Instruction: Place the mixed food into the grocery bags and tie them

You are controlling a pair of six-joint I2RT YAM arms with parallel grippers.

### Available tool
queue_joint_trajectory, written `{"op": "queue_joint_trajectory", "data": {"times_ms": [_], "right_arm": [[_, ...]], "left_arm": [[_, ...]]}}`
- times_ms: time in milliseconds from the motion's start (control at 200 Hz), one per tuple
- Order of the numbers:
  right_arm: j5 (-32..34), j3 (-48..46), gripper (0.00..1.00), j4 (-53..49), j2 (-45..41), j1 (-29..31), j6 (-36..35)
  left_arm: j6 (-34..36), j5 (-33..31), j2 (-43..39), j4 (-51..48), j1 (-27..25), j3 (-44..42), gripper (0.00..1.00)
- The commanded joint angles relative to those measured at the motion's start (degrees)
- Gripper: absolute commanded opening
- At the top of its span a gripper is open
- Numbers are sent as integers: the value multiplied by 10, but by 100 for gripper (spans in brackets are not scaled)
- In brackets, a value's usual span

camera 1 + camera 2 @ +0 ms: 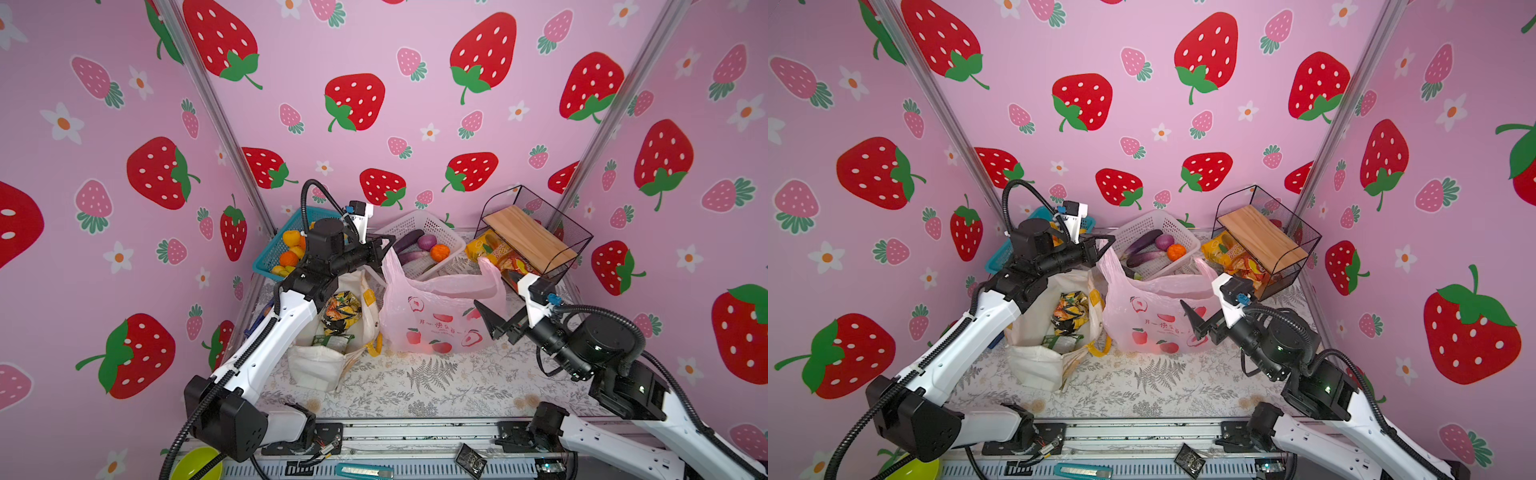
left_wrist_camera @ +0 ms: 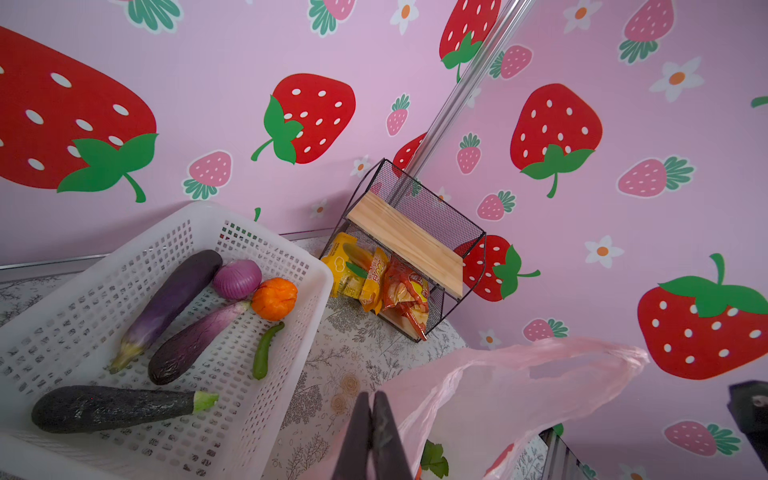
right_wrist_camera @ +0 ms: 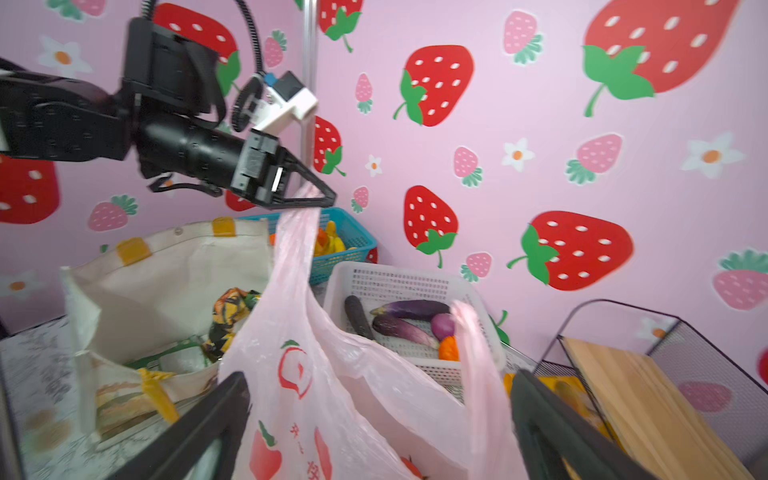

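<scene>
Pink plastic bag (image 1: 432,316), in the middle of the table (image 1: 415,386), is hanging by one handle (image 3: 299,216) from the clamped left gripper (image 1: 390,240), while the right gripper (image 1: 498,320), jaws spread, is probably risking missing the limp free handle (image 1: 492,270).

front mat (image 1: 436,386): free | middle: pink bag (image 1: 436,320) | rear: white basket (image 1: 419,218), wire rack (image 1: 528,239)

Table (image 1: 436,386), front row: the fabric tote (image 1: 316,365) stands at left, with the plastic bag (image 1: 436,320) just beside it at right. Back row along the wall, left to right:
- The first basket (image 1: 270,249) is behind the tote.
- The second basket (image 1: 419,224) is behind the plastic bag and holds vegetables (image 1: 428,243).
- The wire rack (image 1: 540,208) is in the right corner.

In the tote lie snack packets (image 1: 343,311). Under the rack's board (image 1: 528,237) lie further packets (image 1: 496,251).
</scene>
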Motion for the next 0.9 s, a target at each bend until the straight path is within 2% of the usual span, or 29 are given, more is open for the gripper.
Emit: {"op": "queue_joint_trajectory", "data": {"times_ms": [0, 140, 290, 415, 525, 660, 780, 895], "right_arm": [[-20, -14, 100, -22, 25, -74, 39], [-126, -41, 99, 1, 43, -192, 67], [-217, -87, 95, 59, 69, -257, 81], [-273, -130, 70, 150, 98, -277, 90], [-286, -172, 47, 240, 112, -278, 100], [-275, -207, 18, 325, 138, -278, 141], [-237, -216, 16, 348, 153, -277, 186], [-234, -224, 13, 363, 156, -277, 210]], "left_arm": [[-1, 19, 0, 10, 8, 27, 0], [-3, 20, -10, 13, 10, 18, 0], [-1, 19, -14, 13, 11, 12, 0], [0, 18, -14, 8, 11, 12, 0], [1, -1, -17, 2, 10, 7, 0], [-14, -51, -34, 4, 10, -9, 37], [-32, -132, -86, 12, 10, -49, 59], [-52, -234, -169, 44, 0, -122, 66]]}}
